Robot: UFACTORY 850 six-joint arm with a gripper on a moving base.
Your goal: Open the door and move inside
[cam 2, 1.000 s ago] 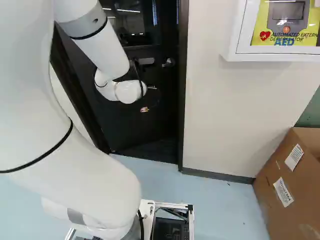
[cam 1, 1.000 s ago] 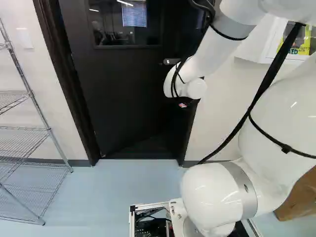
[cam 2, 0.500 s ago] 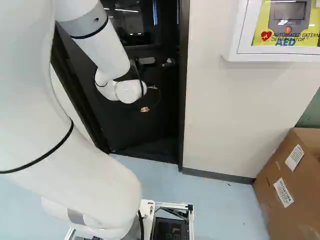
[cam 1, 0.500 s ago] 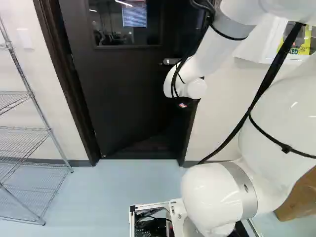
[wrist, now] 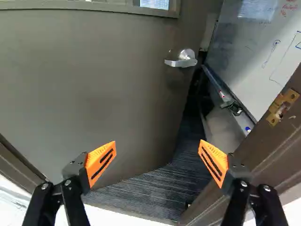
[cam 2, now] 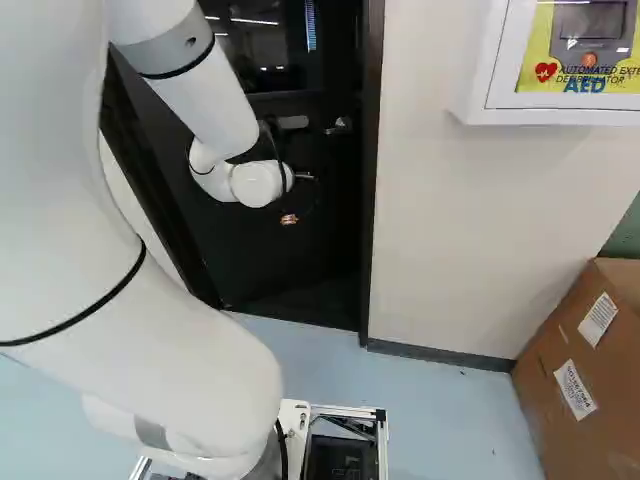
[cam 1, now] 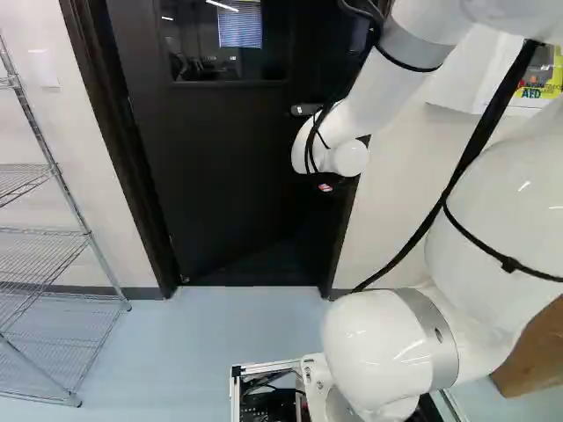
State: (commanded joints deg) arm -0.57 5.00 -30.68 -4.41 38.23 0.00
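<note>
My gripper (cam 2: 290, 219) shows as a small dark shape with a bright spot, in front of the dark door (cam 2: 250, 240). The door stands ajar, swung inward from its frame (cam 2: 370, 180). In the wrist view the gripper (wrist: 157, 143) is open, its orange-padded fingers wide apart with nothing between them. Ahead of it are the door's face (wrist: 94, 80) and, near the free edge, the silver lever handle (wrist: 182, 61), untouched. Beyond that edge a gap shows dark ribbed flooring (wrist: 155, 190). The frame post with its brass strike plate (wrist: 282, 107) stands beside one finger.
A wire shelf (cam 1: 44, 230) stands by the wall, left of the doorway in the left base view. Right of the doorway in the right base view are a white AED cabinet (cam 2: 475, 95) and a cardboard box (cam 2: 560, 420). Inside hangs a whiteboard (wrist: 254, 52) with a tray.
The base has moved slightly, seemingly turning left: frame, cabinet and box sit a little farther right in the right base view. The arm holds its pose against its lowest joint.
</note>
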